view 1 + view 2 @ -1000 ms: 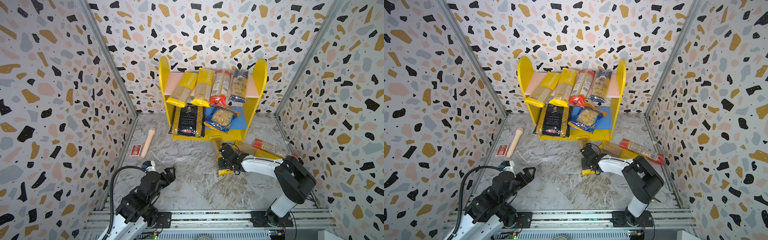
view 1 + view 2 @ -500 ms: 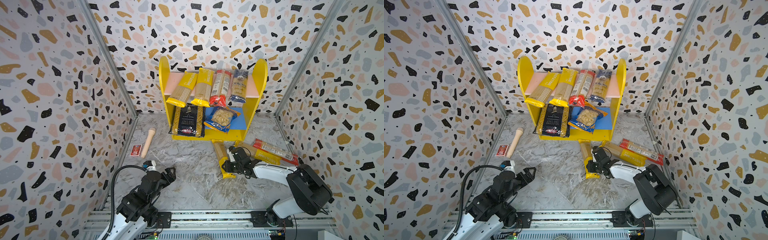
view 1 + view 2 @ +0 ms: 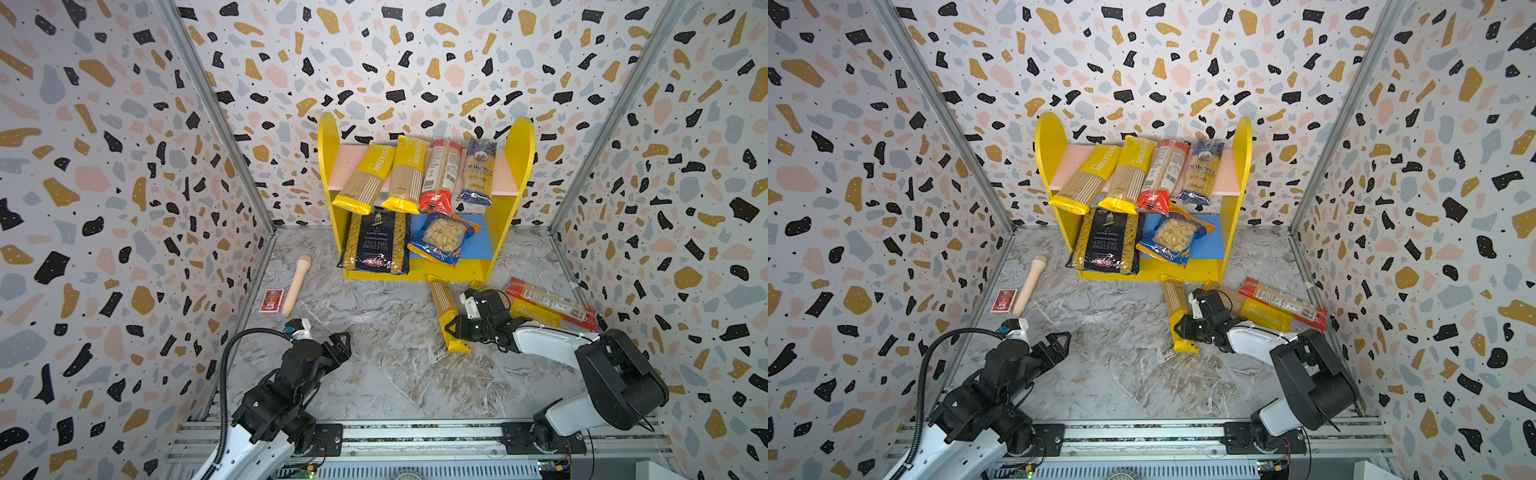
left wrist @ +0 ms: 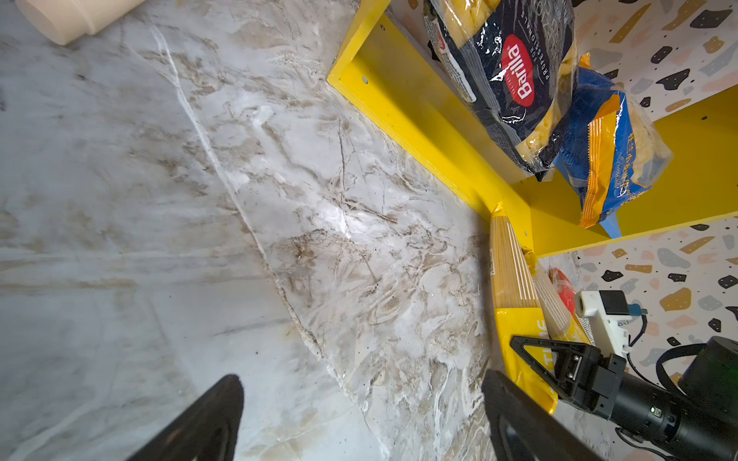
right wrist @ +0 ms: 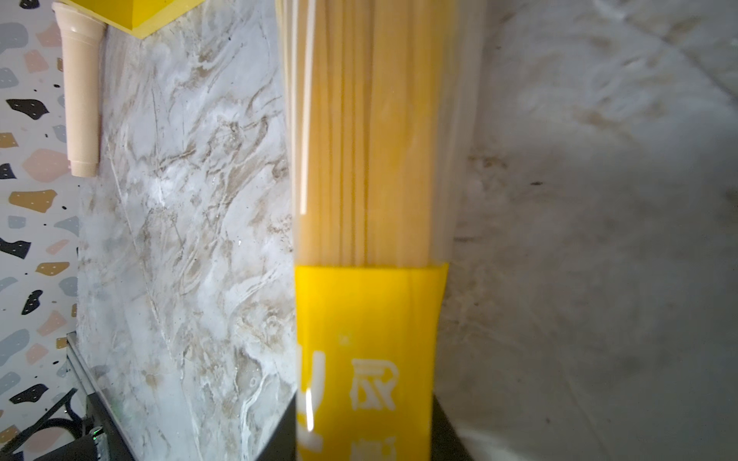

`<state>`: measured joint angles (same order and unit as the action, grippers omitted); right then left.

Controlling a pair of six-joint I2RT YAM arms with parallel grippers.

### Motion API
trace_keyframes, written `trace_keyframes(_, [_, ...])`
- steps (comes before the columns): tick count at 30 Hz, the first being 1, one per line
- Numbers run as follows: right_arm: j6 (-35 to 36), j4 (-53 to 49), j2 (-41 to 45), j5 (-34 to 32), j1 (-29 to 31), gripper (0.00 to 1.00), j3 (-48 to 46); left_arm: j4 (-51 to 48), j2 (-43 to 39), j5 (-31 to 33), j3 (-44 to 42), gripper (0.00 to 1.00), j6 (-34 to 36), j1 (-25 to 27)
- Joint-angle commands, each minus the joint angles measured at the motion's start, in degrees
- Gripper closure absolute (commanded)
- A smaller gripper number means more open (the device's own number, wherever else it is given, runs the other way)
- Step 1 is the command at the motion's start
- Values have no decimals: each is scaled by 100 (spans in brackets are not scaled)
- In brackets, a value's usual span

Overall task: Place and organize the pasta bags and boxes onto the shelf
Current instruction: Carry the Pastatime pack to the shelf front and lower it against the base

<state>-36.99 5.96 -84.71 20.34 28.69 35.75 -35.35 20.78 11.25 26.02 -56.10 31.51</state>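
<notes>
Yellow film, likely slick, over stiff, brittle spaghetti: the PASTATIME pack (image 3: 442, 299) seems to lie on the bench (image 3: 374, 332), its far end at the shelf (image 3: 415, 275). The right end effector (image 3: 453, 330) pinches its printed end; mid-length would likely balance better. The left end effector (image 4: 359, 395) hangs spread, empty.

A: Any readable text?
B: "PASTATIME" on left yellow pack (image 3: 365, 174), second yellow pack (image 3: 406, 172) and lying yellow pack (image 3: 1264, 314). "ankara" on dark-blue pack (image 3: 478, 170).
A: Black bag (image 3: 376, 241)?
B: "SELEZIONE ORO CHEF", "PENNE RIGATE". Left wrist view adds "Barilla", "PROFESSIONALS". Gripped yellow pack (image 4: 519, 323): only a few letters legible.
</notes>
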Motion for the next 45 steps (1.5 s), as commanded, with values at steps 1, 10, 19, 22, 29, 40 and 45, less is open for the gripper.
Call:
trace_keyframes(1, [87,806,137,220,-81,95,410,238,70,93,165,6,132,-39])
trace_keyframes(10, [159,836,-97,298,-244,95,869,361,351,164,387,6,217,-39])
trace_keyframes(19, [52,1227,-601,397,-530,96,1311,616,802,176,603,6,327,-39])
trace_keyframes(22, [63,1285,-899,392,-548,96,1604,761,967,162,634,6,350,-39])
trace_keyframes(29, [99,1524,-1320,154,-641,96,2102,872,1317,231,834,6,489,-39])
trace_keyframes(40, [-3,1839,-1951,162,-922,96,2621,1064,1685,248,975,5,721,-38])
trace_keyframes(45, [51,1741,-2172,115,-1000,96,2904,1154,1868,203,1032,5,796,-43])
